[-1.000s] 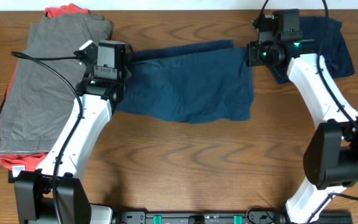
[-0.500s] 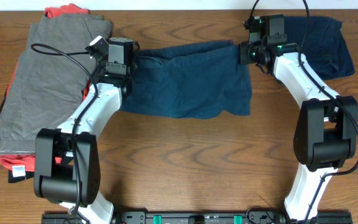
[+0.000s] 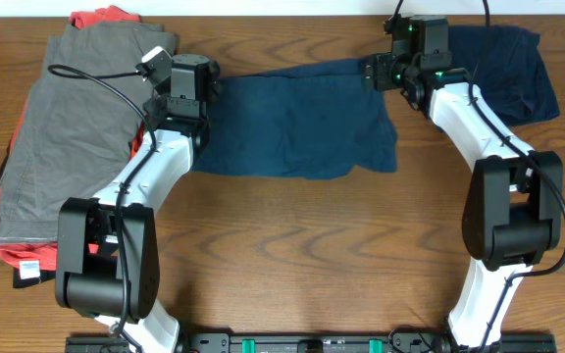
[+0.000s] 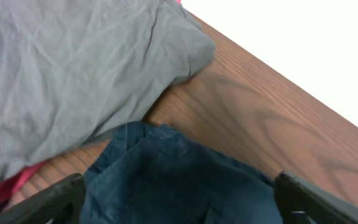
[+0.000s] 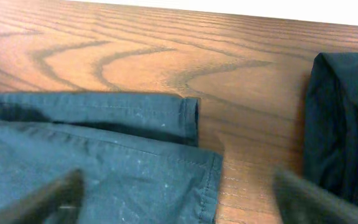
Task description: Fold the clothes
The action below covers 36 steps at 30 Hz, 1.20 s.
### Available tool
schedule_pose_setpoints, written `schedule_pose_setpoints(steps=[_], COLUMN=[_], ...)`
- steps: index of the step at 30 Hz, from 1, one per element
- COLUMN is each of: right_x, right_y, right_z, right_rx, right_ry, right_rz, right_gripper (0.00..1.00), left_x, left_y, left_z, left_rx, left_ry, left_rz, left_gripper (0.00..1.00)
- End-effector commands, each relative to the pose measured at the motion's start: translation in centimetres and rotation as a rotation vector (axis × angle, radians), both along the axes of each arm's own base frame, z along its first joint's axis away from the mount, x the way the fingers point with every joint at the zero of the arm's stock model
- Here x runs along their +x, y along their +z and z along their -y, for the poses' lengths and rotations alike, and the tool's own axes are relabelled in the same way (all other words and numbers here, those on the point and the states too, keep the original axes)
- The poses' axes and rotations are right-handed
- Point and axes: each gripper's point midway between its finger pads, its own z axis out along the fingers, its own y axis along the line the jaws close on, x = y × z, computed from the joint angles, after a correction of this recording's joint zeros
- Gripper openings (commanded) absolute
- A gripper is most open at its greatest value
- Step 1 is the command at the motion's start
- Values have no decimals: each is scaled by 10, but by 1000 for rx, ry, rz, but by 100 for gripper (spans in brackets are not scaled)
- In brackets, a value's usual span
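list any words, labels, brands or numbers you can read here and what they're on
No readable text in any view.
white tag on the red-orange garment under the left pile: too small to read.
navy shorts, grey garment, wooden table: no print, brand or number visible.
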Motion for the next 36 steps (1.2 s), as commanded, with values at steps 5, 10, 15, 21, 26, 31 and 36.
schedule_pose_setpoints(steps=[5,10,15,21,26,31,36], right_x=[-19,-51,-71,-88,-115,-134,-156], right_y=[8,7,-16,-51,-83,-92,-97], right_z=[-21,-37,-60,-63,-51,-28,4], right_rx=[65,106,60,-19,-39,-53,-108], right_ry=[81,143,199,157,101,17,-51], right_rz=[-65,-179,-260,-372,-541,-654,-766], right_gripper=[99,99,99,66,36,29,24], left_x=[-16,-47,-76,-102,-112,-120,-124], left_y=[27,40,28,9,2,-1,6], left_z=[-9,-1,11,10,15,14,24], left_rx=[122,132,107,111,139,141,113], left_ry=[-60,-172,-285,-318,-413,-421,-486], left_rz=[-56,-152,-282,-420,-487,-524,-547], left_gripper=[98,98,98,98,98,98,98])
